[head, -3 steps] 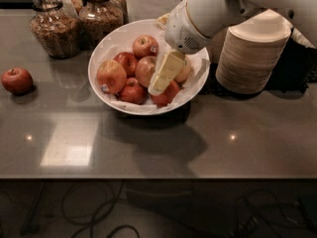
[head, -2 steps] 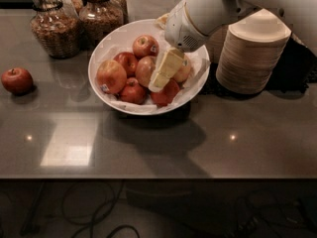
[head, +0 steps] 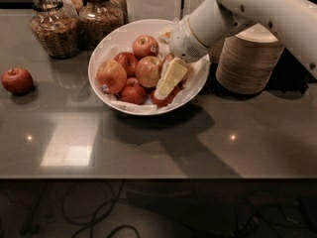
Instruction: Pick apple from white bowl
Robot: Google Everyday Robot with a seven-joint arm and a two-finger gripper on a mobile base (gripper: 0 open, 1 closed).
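Note:
The white bowl (head: 106,48) stands at the back middle of the counter and holds several apples. The large yellow-orange blushed apple (head: 148,71) lies near the bowl's centre with no sticker showing. My gripper (head: 167,81), cream-coloured on a white arm, reaches down into the right half of the bowl. It sits right beside this apple, on the apple's right side. It covers a red apple (head: 167,99) below it. Two other blushed apples with stickers lie at the back (head: 144,45) and the left (head: 111,76) of the bowl.
A lone red apple (head: 17,80) lies on the counter at far left. Two glass jars (head: 54,29) stand behind the bowl at back left. A stack of beige disposable bowls (head: 247,58) stands right of the bowl, under the arm.
The gripper has edged slightly lower into the bowl beside the blushed apple. The apples have not moved.

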